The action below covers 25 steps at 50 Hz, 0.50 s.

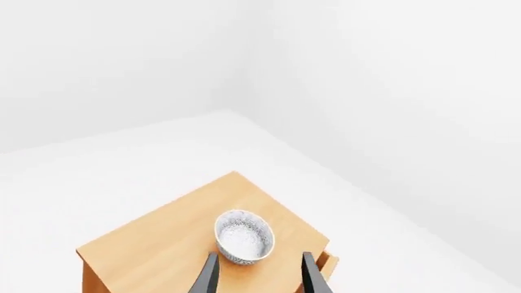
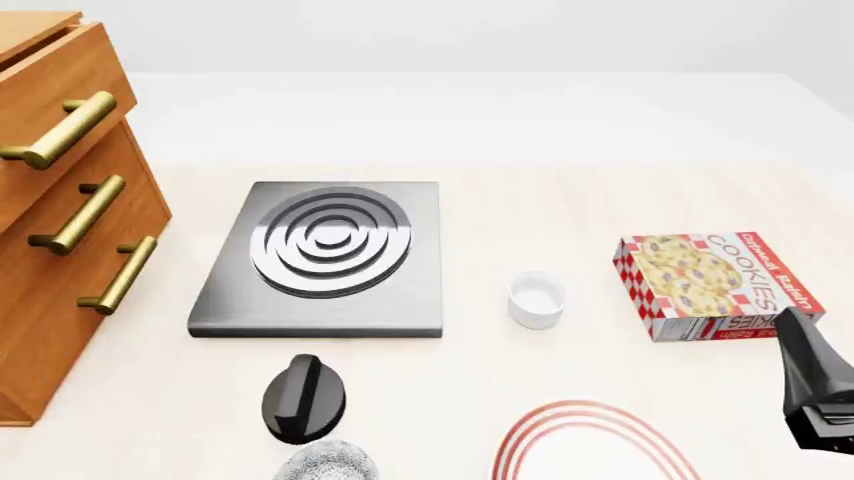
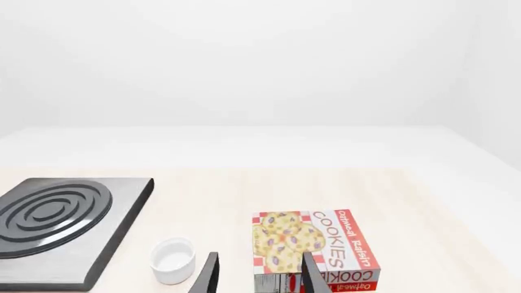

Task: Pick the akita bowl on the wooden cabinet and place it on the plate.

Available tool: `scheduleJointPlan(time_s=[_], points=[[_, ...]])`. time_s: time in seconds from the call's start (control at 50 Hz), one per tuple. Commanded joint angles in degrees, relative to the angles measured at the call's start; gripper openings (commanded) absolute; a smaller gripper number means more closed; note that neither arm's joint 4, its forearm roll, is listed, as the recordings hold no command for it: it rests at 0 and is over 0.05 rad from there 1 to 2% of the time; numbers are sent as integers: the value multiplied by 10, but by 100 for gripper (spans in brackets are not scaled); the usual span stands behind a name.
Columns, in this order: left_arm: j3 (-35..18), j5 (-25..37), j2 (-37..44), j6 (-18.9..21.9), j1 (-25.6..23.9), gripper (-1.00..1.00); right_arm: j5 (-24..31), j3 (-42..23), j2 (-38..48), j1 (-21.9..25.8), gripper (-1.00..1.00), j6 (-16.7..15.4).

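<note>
While the left tool (image 1: 258, 274) is hovering open and empty above the bowl (image 1: 243, 237), it should be descending straight.
The bowl is sitting on the cabinet (image 1: 155, 244) top; the fingers should be straddling its rim before closing.

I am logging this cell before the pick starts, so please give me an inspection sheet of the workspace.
Surface: pale wood table.
Job's things: akita bowl on the wooden cabinet; plate at the near edge, bare.
Clutter: stove slab, black knob, white cup, cookie box, second patterned bowl.
Grippers: left hand open above the bowl; right hand open, empty.
Cables: nothing seen.
Surroundings: plain white walls.
</note>
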Motion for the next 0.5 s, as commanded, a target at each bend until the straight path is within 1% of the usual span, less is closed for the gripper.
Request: scheduleJointPlan(time_s=[0.02, 0.16, 0.18, 0.2, 0.26, 0.3, 0.34, 0.36, 0.38, 0.42, 0.46, 0.5], points=[[-12, -10, 26, -5, 31, 100, 1, 0, -1, 0, 100, 0], [-24, -12, 43, -7, 43, 100, 2, 0, -1, 0, 100, 0], [-24, -13, 47, -10, 47, 100, 2, 0, -2, 0, 100, 0], [-22, -12, 55, -27, 50, 100, 2, 0, -2, 0, 100, 0], [-22, -18, 61, -25, 54, 100, 2, 0, -2, 0, 100, 0], [-18, -21, 69, -38, 57, 100, 2, 0, -2, 0, 100, 0], [-17, -24, 71, -38, 57, 100, 2, 0, -2, 0, 100, 0], [-13, -24, 78, -56, 59, 100, 2, 0, -2, 0, 100, 0], [-14, -26, 78, -52, 59, 100, 2, 0, -2, 0, 100, 0], [-10, -28, 82, -63, 60, 100, 2, 0, -1, 0, 100, 0], [-7, -32, 84, -62, 60, 100, 1, 0, -1, 0, 100, 0], [-4, -35, 87, -69, 61, 100, 1, 0, -1, 0, 100, 0]])
